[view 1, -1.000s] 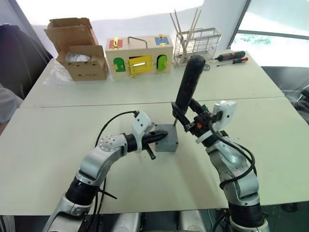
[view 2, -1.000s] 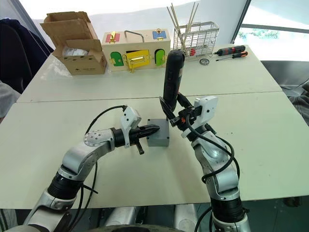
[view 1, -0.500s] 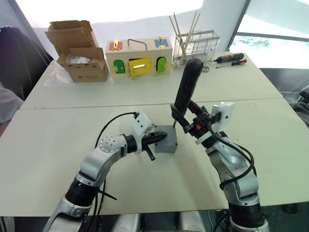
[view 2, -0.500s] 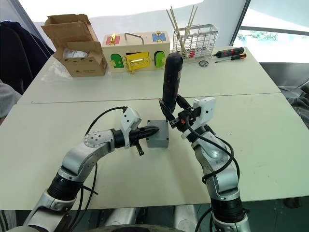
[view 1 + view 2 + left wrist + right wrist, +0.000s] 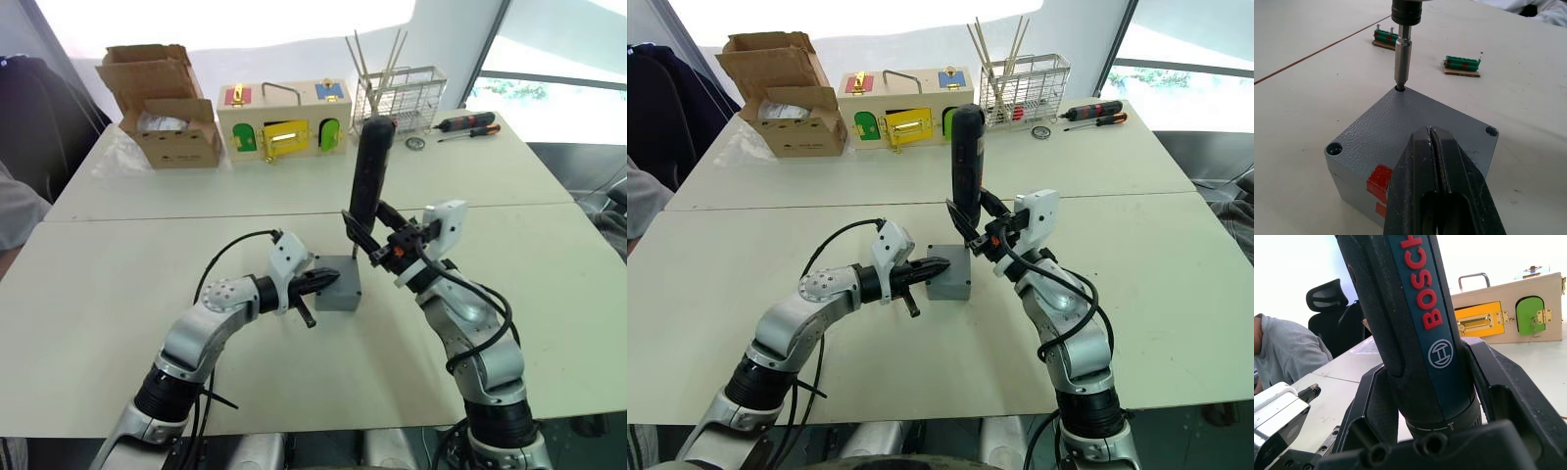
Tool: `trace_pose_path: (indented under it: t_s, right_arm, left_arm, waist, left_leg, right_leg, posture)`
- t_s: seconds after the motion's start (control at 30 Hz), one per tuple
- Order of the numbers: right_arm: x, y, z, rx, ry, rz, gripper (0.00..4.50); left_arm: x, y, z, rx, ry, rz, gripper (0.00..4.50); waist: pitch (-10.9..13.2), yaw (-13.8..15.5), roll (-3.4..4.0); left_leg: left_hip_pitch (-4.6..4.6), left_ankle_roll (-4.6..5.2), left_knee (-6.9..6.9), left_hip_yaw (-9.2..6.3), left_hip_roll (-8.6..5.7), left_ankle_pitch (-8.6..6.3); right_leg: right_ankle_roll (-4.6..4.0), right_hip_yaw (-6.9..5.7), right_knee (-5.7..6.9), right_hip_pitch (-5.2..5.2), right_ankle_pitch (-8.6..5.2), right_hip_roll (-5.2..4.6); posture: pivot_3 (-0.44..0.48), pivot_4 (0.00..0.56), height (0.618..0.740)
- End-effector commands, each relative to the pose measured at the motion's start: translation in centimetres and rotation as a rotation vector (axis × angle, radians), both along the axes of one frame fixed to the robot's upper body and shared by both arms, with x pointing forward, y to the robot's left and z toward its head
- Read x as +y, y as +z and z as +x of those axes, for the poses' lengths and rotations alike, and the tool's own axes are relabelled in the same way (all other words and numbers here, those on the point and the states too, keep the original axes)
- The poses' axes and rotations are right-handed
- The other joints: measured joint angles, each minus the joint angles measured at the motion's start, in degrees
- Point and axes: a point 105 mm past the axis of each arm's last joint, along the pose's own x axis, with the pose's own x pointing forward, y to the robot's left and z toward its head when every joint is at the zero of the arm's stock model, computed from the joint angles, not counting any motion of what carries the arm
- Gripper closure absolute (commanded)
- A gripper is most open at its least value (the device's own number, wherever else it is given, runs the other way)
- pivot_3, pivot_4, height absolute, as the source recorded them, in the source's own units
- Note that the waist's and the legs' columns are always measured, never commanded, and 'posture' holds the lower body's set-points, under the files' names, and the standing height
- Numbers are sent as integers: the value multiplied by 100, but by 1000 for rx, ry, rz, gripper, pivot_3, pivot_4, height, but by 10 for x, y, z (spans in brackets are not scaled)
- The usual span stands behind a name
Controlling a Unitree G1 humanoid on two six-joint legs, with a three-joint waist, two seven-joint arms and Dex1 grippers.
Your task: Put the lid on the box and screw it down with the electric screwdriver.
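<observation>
Bit of electric screwdriver (image 5: 1401,51) in lid (image 5: 1415,128) corner hole

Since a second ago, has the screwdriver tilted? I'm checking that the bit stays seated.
Yes. The screwdriver has swung more upright, its top now nearer the wooden box than the wire basket. The bit sits in a lid corner hole.

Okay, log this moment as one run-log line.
lid: on box | screwdriver: in right hand, bit in corner hole | left hand: shut, against box
</observation>
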Motion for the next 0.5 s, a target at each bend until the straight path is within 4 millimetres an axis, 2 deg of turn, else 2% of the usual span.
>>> trace_pose_path:
  t_s: [0.03, 0.27, 0.5]
  right_arm:
    - [2, -66, 2, 284, 19, -41, 2565]
    - [-4, -70, 5, 305, -13, 10, 2565]
    - [-3, -72, 5, 305, -8, 1, 2565]
  left_arm:
    - [-2, 0, -3, -8, -8, 6, 4500]
    - [-2, 0, -4, -6, -7, 10, 4500]
    - [-1, 0, -3, -7, -6, 10, 4500]
  waist:
    - [-1, 0, -1]
    - [-3, 2, -2]
    - [-3, 1, -2]
  left_leg:
    - [1, 0, 0, -1, 0, 0]
    - [8, 2, -1, -3, 0, -2]
    - [11, 4, -3, -4, 0, -4]
  right_leg:
    - [0, 0, 0, 1, 0, 0]
    - [2, -2, -4, 11, -2, -1]
    - [5, -3, -5, 15, -4, -1]
  posture:
    - [0, 150, 740]
    - [0, 150, 740]
    - [0, 150, 740]
